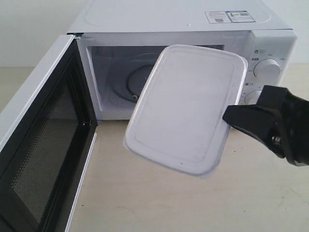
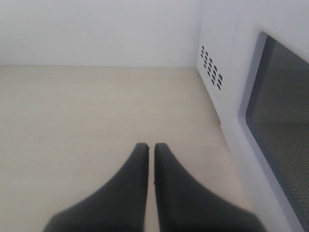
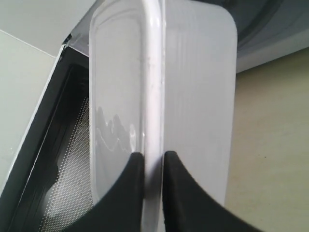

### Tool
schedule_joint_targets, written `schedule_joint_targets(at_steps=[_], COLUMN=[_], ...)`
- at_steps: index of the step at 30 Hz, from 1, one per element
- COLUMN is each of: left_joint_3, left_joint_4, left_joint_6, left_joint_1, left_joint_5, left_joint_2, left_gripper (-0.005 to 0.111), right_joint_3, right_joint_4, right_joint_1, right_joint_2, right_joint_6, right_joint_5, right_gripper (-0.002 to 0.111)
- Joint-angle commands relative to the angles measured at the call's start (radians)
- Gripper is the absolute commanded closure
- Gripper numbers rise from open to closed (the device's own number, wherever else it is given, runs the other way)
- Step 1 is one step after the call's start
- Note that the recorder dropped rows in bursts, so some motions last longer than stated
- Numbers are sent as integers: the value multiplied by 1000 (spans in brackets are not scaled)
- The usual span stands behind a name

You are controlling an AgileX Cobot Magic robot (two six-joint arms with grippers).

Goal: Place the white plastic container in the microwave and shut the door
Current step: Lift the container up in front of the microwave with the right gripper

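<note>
**Asker:** Where is the container?

**Operator:** My right gripper (image 3: 153, 159) is clamped on the lid rim of the white container (image 1: 186, 108). It hangs tilted in the air, just in front of the microwave (image 1: 193, 19) opening. I think gripping the rim leaves the body free to slide inside. The door (image 1: 43, 145) stands wide open to the left, so the way in is clear. My left gripper (image 2: 151, 150) has its fingers together and holds nothing. It sits near the door's outer face, probably placed to push it shut.

**Asker:** Any writing?

**Operator:** There are two stickers (image 1: 229, 17) on top, too small to read.
</note>
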Motion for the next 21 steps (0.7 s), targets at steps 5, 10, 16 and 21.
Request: schedule_joint_targets(at_steps=[5,10,16,21], left_joint_3=[3,3,3,3], left_joint_4=[-5,-5,-5,-5], left_joint_6=[-6,-6,-6,-6], left_joint_1=[-4,-4,-4,-4], left_joint_5=[-14,-14,-14,-14], left_joint_2=[-3,-3,-3,-3], left_gripper=[102,102,102,102], right_joint_3=[12,-1,5,23], right_joint_4=[-31,-23,-75,76], right_joint_1=[0,0,0,0], right_joint_2=[-84,-78,-78,-78], right_joint_6=[10,-21,9,9], right_joint_5=[77,91,107,130], right_gripper=[108,108,108,108])
